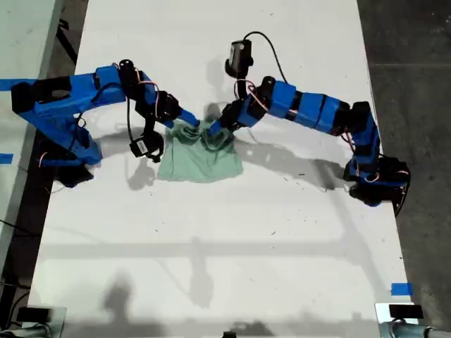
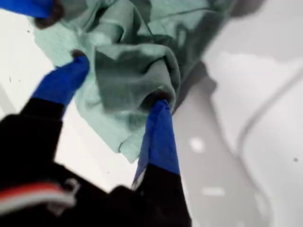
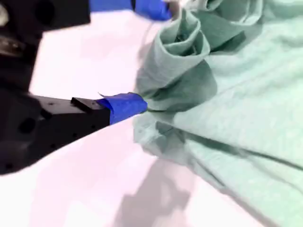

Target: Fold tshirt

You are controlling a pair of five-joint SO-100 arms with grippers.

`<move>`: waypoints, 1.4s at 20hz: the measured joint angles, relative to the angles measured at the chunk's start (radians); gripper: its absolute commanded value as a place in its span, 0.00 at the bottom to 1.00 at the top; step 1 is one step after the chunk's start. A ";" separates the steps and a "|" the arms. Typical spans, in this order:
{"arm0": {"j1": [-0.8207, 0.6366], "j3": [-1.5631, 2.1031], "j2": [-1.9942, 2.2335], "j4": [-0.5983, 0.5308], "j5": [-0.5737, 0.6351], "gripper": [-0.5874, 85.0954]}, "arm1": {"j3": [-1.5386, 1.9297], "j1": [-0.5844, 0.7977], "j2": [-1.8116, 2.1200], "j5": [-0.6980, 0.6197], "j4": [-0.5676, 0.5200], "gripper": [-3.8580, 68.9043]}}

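The tshirt (image 1: 201, 162) lies crumpled near the middle of the white desk (image 1: 211, 246), somewhat nearer the edge at the exterior view's top than the one at its bottom. It is well clear of both long edges. Both blue arms reach in from opposite long edges and meet at the cloth's upper hem. That suits lifting that edge together, so that it could be drawn over the rest for a fold.

The first gripper (image 2: 120, 87) has its jaws set on either side of a thick, gathered ridge of cloth and appears to clamp it. The bunching there looks like fabric pulled up into the grip. The second gripper (image 3: 142, 106) has one blue jaw with its tip touching the base of another rolled-up tuft. The other jaw is well apart from it: the gripper is spread, not pinching. The shirt's flatter body spreads away from the first jaw's tip.

The wrist views probably do not settle which arm in the exterior view is which.
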 measured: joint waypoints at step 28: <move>0.457 1.118 0.933 -0.729 -0.373 0.07 | 2.187 -0.370 2.368 0.686 0.008 0.03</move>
